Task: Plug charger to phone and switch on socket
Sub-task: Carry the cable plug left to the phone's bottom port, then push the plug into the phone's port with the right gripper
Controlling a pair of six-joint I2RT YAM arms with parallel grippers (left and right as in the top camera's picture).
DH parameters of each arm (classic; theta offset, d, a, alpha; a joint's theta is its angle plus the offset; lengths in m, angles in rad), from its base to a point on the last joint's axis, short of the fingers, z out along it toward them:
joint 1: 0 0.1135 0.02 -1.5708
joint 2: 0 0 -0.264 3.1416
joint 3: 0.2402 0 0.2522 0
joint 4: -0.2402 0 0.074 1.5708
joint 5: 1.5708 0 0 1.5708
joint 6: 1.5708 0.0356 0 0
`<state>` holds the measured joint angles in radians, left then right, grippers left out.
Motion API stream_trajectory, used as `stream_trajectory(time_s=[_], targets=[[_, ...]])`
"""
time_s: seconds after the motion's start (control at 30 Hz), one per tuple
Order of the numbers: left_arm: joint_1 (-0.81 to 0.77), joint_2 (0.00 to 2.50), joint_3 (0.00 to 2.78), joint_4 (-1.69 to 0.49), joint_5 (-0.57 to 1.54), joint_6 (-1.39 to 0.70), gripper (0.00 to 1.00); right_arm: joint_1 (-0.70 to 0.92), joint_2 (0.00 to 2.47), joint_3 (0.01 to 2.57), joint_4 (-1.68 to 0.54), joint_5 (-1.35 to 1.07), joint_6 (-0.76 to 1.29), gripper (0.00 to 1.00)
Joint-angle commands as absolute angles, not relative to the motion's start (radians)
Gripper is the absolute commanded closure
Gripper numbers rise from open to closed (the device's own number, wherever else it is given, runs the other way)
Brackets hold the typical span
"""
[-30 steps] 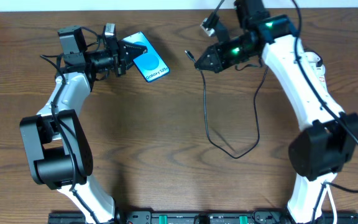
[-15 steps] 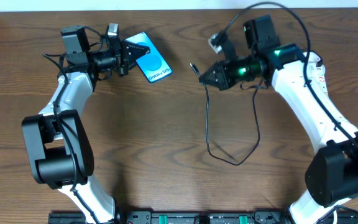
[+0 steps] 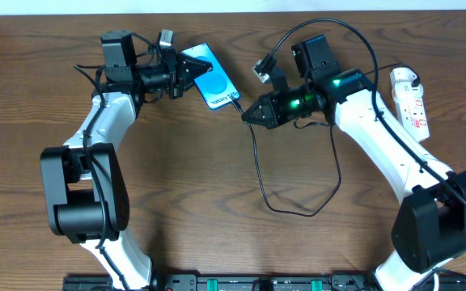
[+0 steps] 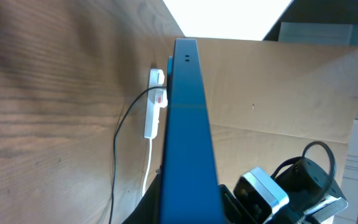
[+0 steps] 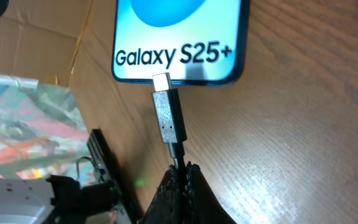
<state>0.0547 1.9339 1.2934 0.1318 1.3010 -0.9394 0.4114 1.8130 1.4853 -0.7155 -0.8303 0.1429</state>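
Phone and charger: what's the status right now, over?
Left gripper shut on phone. Right gripper shut on charger, plug tip at phone's bottom edge, not fully in. Nothing between them. Socket untouched.

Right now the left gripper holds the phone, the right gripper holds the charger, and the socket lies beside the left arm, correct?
No: the socket lies beside the right arm, as the overhead view shows. The rest stands: the left gripper holds the phone and the right gripper holds the charger near its plug.
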Motion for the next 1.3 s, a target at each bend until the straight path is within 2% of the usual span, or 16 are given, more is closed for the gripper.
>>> stream_trajectory(time_s=[0.0,0.4,1.27], targets=[[0.057,1.911,1.297,0.166,1.296,-0.945,0.93,0.413,1.787,1.483,-0.713,-0.846,0.225,0.99],[0.057,1.911,1.297,0.234,1.271,-1.034,0.92,0.428,1.788,1.483,-0.719,-0.844,0.232,0.99],[0.035,1.911,1.297,0.234,1.301,-1.052,0.93,0.433,1.788,1.483,-0.71,-0.779,0.25,0.99]])
